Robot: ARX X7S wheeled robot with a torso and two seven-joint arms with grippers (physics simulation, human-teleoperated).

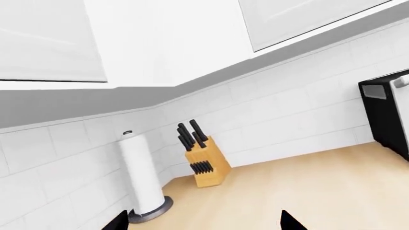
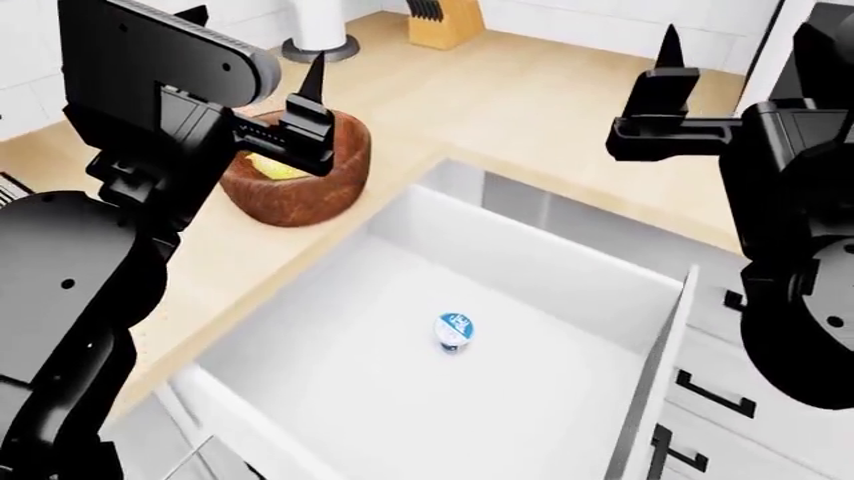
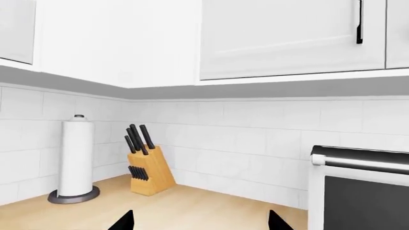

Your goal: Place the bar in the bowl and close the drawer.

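Light wood countertop (image 2: 534, 100), white tile corner; knife block (image 3: 148, 168), paper towel roll (image 3: 75, 158) at back. Bar (image 2: 276, 167), apparently, in bowl (image 2: 314, 185). Drawer (image 2: 534, 270) open, cup (image 2: 455, 330) inside. 2 grippers, left gripper (image 2: 254, 60) and right gripper (image 2: 727, 45), spread empty.

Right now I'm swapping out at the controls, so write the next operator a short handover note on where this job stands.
Left pincer: open, empty, raised by the bowl.
Right pincer: open, empty, raised over the counter.
Bar: already in the bowl.
Drawer: wide open, with a small blue-lidded cup inside.
Done: bar placed.
Left: push the drawer shut.
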